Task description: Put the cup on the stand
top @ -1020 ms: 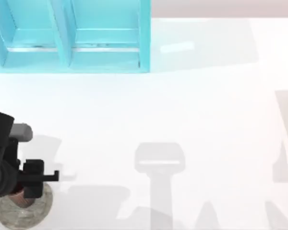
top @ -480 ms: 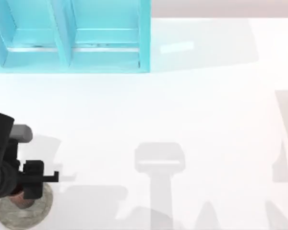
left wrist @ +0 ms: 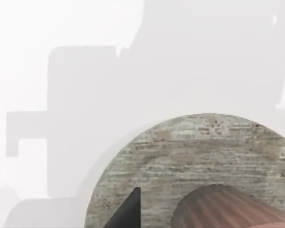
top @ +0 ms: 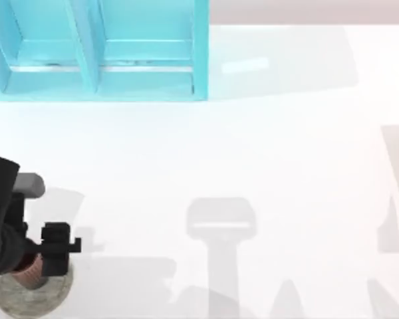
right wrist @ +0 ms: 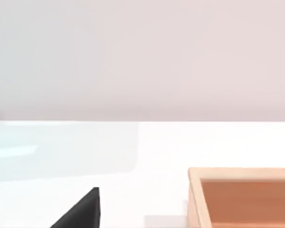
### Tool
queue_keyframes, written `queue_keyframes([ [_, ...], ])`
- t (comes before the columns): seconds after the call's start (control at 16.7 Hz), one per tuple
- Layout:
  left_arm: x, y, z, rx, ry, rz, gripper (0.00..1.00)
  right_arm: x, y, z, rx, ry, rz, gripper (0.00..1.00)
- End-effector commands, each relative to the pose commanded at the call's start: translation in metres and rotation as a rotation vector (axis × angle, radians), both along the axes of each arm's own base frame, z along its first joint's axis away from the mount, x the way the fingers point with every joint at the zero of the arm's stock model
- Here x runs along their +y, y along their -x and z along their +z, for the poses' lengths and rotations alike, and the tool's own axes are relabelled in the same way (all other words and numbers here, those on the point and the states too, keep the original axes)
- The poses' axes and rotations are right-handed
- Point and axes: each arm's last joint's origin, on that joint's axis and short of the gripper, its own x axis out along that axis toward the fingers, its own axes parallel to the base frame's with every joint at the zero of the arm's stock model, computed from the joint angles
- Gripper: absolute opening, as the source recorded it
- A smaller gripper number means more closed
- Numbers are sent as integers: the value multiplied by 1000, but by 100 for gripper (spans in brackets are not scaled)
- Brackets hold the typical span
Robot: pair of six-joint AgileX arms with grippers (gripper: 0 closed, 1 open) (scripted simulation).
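The cup (top: pixel 30 274), a copper-brown ribbed tumbler, stands on the stand (top: pixel 26 302), a round grey stone disc at the front left corner of the table. My left gripper (top: pixel 41 263) hangs over the cup, coming in from the left edge, and is open. In the left wrist view one dark fingertip (left wrist: pixel 128 211) sits beside the cup (left wrist: pixel 228 209), with a strip of the stand (left wrist: pixel 204 147) showing between them. My right arm is parked out to the right; its dark fingertip (right wrist: pixel 83 211) shows above the bare table, open.
A large turquoise shelf unit (top: pixel 100 53) fills the back left of the table. An open orange-brown box (right wrist: pixel 242 194) lies ahead of the right wrist camera. Grey shadows of the arms fall across the white middle and right of the table.
The left gripper's black head has shifted slightly right over the stand, and more of the cup shows beside it. The cup has settled a little lower on the disc.
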Motion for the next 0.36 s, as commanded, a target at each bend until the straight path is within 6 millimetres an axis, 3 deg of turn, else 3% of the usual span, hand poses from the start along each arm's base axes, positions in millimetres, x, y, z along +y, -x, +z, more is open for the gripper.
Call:
queue_keyframes([
  [0.36,0,0,0,0,0,0,100,0,0,0,0,0,0,100],
])
